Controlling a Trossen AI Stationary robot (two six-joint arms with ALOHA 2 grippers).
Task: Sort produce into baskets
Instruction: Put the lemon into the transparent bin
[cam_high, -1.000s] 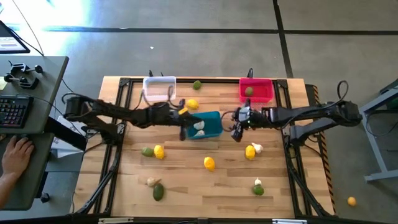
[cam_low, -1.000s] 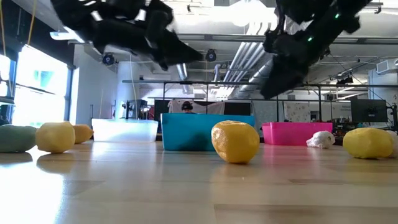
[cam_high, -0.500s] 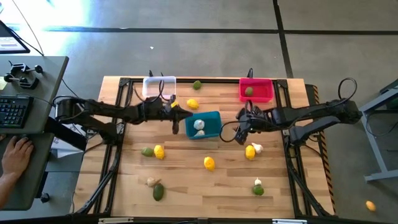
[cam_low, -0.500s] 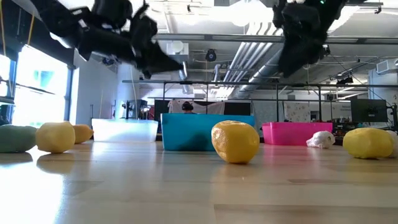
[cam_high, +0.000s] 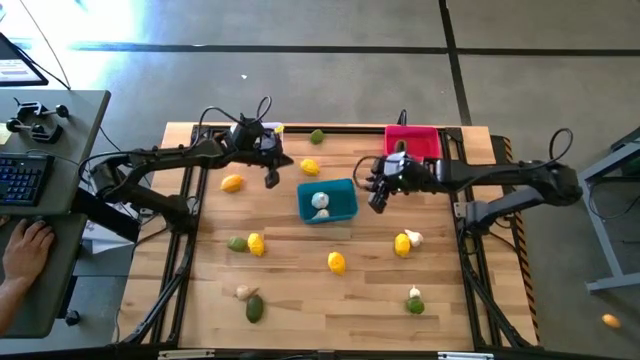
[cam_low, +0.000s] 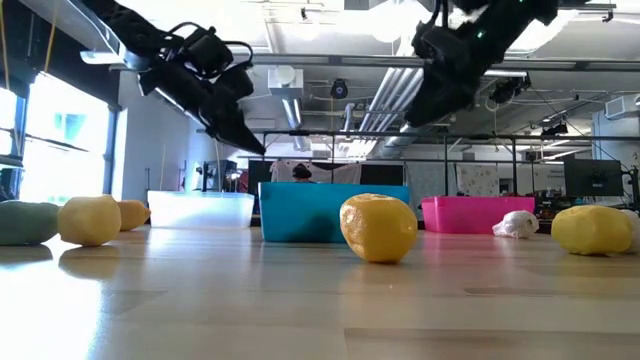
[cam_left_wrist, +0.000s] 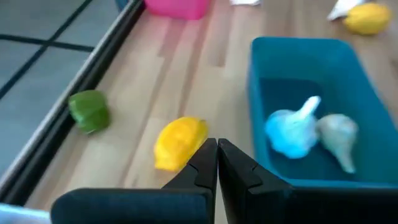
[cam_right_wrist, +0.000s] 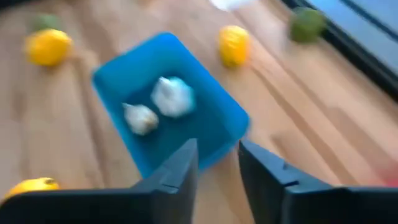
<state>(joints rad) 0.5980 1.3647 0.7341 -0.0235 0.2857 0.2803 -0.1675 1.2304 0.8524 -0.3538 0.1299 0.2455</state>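
Hovering above the wooden slatted surface (cam_high: 300, 290) with nothing in hand — left gripper (cam_high: 270, 172) near the far-left white translucent plastic basket (cam_low: 200, 208), fingers pressed together and empty in the left wrist view; right gripper (cam_high: 376, 195) just beside the teal blue rectangular plastic basket (cam_high: 328, 201), fingers slightly parted and holding nothing. Holding two whitish garlic bulbs (cam_high: 320, 202) already, that teal basket at mid-surface; a green oval fruit (cam_high: 400, 146) in the pink-red plastic basket (cam_high: 412, 143) at the far edge. Judging the next pick: for the left, the yellow toy lemon (cam_left_wrist: 179, 142) close ahead — worth opening wide first, descending straight over its middle, closing across the short axis. For the right, the loose lemon and garlic pair (cam_high: 406, 241) nearer the front — touching, so better approached from the free side to avoid nudging both.
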